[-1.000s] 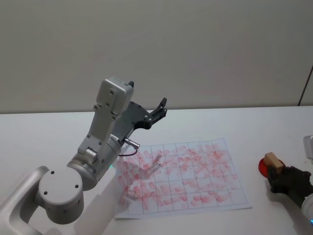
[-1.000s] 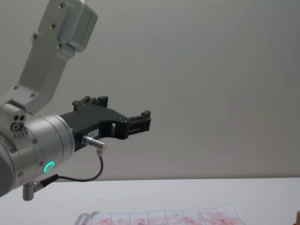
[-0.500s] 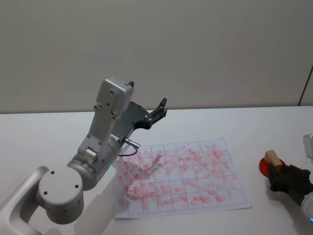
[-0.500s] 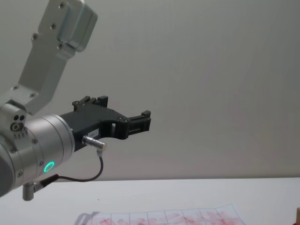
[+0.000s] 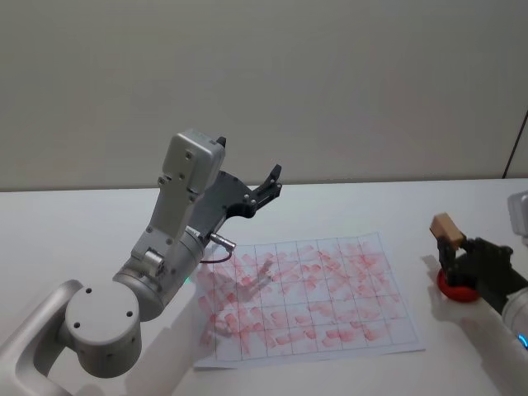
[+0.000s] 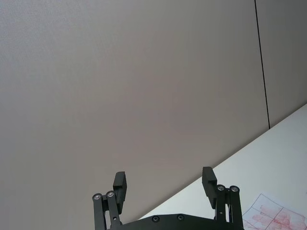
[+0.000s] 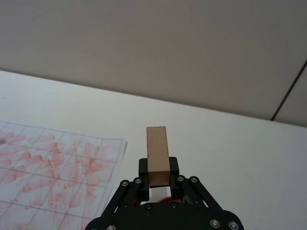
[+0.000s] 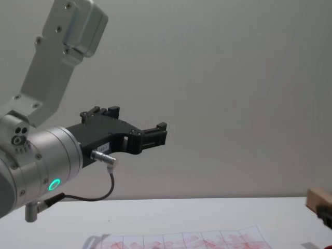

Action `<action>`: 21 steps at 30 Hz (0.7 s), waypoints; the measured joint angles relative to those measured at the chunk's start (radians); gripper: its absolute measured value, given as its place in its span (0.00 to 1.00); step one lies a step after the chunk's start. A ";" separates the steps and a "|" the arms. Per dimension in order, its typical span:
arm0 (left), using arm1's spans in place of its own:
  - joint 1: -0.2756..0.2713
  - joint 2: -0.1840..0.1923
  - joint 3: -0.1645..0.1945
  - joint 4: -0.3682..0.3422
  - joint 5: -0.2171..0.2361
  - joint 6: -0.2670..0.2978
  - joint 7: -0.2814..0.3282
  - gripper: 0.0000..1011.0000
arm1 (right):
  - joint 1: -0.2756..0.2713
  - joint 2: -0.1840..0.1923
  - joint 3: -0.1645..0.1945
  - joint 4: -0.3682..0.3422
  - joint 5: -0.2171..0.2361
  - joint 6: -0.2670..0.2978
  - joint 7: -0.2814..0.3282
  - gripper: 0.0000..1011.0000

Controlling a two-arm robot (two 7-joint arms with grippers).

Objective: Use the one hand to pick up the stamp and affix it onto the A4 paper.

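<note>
**Right pincer: clamped on the stamp, stamping not yet done**

1. My right pincer, at the near right of the surface. The jaws are closed on the near part of the stamp; the wooden block points forward out of them, about level, its far end free.
2. Red ink pad, on the surface directly under that pincer. The stamp is held above it, not touching. I cannot tell whether the stamp's face is inked.
3. A4 paper, flat on the surface to the left of the pad and apart from it. Its grid boxes already hold many red marks.
4. My left pincer, parked high beyond the paper's far left corner, fingers apart and holding nothing.

Status, as I judge it: pick-up done. What is left is to carry the stamp across over the paper, press it down in a box, then lift it away.
</note>
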 joint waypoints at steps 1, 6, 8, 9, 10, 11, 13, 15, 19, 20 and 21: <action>0.000 0.000 0.000 0.000 0.000 0.000 0.000 0.99 | 0.010 -0.002 0.000 0.000 -0.003 -0.008 0.017 0.21; 0.000 0.000 0.000 0.000 0.000 0.000 0.000 0.99 | 0.043 -0.012 -0.004 0.010 -0.005 -0.027 0.080 0.21; 0.000 0.000 0.000 0.000 0.000 0.000 0.000 0.99 | 0.054 -0.016 -0.006 0.016 -0.005 -0.030 0.098 0.21; 0.000 0.000 0.000 0.000 0.000 0.000 0.000 0.99 | 0.058 -0.017 -0.007 0.019 -0.004 -0.031 0.111 0.21; 0.000 0.000 0.000 0.000 0.000 0.000 0.000 0.99 | 0.067 -0.021 -0.010 0.025 -0.002 -0.032 0.129 0.21; 0.000 0.000 0.000 0.000 0.000 0.000 0.000 0.99 | 0.067 -0.021 -0.010 0.025 -0.002 -0.032 0.129 0.21; 0.000 0.000 0.000 0.000 0.000 0.000 0.000 0.99 | 0.087 -0.032 -0.016 0.040 0.006 -0.030 0.170 0.21; 0.000 0.000 0.000 0.000 0.000 0.000 0.000 0.99 | 0.096 -0.037 -0.020 0.049 0.010 -0.026 0.185 0.21; 0.000 0.000 0.000 0.000 0.000 0.000 0.000 0.99 | 0.117 -0.050 -0.029 0.074 0.022 -0.008 0.229 0.21; 0.000 0.000 0.000 0.000 0.000 0.000 0.000 0.99 | 0.124 -0.054 -0.033 0.083 0.026 0.000 0.241 0.21; 0.000 0.000 0.000 0.000 0.000 0.000 0.000 0.99 | 0.128 -0.057 -0.035 0.087 0.027 0.005 0.247 0.21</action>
